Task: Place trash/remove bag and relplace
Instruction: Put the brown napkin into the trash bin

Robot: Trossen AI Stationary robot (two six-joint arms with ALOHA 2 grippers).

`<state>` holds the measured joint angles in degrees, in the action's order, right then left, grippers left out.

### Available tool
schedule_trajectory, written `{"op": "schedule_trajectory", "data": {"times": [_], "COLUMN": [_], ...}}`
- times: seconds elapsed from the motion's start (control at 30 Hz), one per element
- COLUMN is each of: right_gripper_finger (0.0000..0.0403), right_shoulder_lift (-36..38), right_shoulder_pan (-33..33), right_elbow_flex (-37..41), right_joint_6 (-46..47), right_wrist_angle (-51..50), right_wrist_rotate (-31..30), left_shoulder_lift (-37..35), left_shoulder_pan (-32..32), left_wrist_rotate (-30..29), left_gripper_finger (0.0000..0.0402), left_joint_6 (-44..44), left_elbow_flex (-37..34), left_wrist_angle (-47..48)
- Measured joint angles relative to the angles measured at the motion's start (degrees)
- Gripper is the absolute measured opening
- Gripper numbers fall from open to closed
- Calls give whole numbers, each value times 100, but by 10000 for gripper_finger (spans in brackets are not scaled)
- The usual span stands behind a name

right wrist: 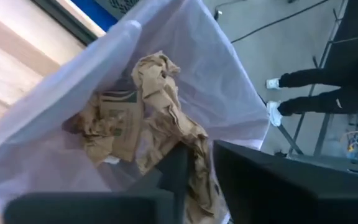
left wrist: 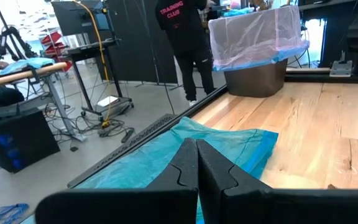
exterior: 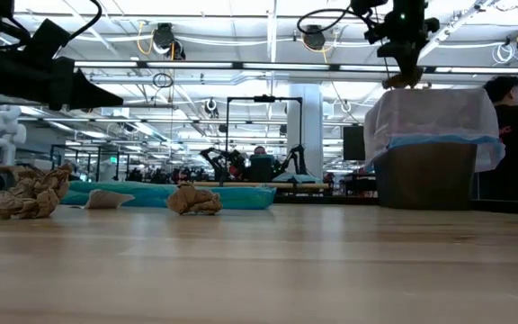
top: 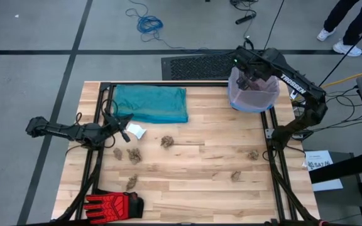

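The right gripper (top: 251, 80) hangs over the bag (top: 254, 94), jaws slightly parted above paper (right wrist: 148, 112) inside; release fully, lift straight. The left gripper (top: 126, 132), closed, waits near the teal bag (top: 151, 103).

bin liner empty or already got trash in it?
Not empty: the right wrist view shows crumpled brown paper wads lying inside the bin liner.
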<state>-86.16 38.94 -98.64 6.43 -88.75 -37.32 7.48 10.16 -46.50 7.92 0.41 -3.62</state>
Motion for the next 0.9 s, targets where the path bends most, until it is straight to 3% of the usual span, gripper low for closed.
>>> {"op": "schedule_trajectory", "data": {"times": [0.2, 0.37, 0.53, 0.77, 0.9], "right_gripper_finger": [180, 231, 235, 210, 200], "right_shoulder_lift": [-3, -1, 3, 1, 6], "right_shoulder_pan": [118, 116, -339, -1716, -2491], "right_elbow_flex": [25, 11, -25, -20, 315], "right_joint_6": [-113, -182, -695, -1018, -513], "right_wrist_angle": [258, 204, 129, 128, 89], "right_wrist_rotate": [-268, -411, 504, 2149, 2237], "left_shoulder_lift": [0, 0, -1, 0, -1], "left_shoulder_pan": [-1, -1, 1, -1, 1], "left_wrist_rotate": [0, 0, 0, 0, 0], "left_gripper_finger": [0, 0, 0, 0, 0], "left_joint_6": [0, 0, 0, 0, 0], "left_elbow_flex": [1, 1, 0, 0, 0], "left_wrist_angle": [0, 0, 2, 1, 1]}}
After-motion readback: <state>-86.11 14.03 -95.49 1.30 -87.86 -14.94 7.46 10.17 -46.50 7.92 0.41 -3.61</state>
